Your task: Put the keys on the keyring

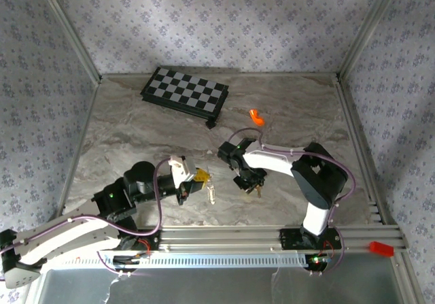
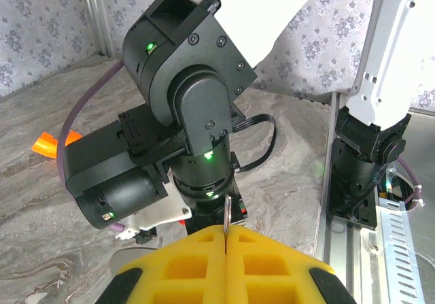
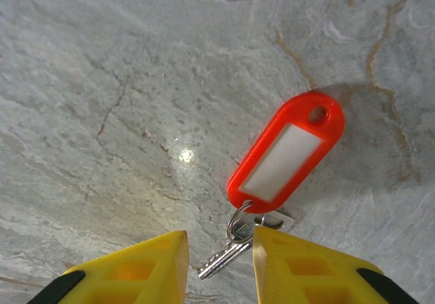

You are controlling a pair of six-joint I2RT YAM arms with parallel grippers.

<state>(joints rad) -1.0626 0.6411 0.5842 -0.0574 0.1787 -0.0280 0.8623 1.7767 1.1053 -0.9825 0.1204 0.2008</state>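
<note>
Left gripper clamps the keyring, chain dangling.
Right gripper hangs spread over the table, the red tag's small key lying between its fingertips.

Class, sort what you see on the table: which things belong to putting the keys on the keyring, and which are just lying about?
For the job: red key tag; silver key; keyring.
Lying about: chequered board; orange piece.
</note>
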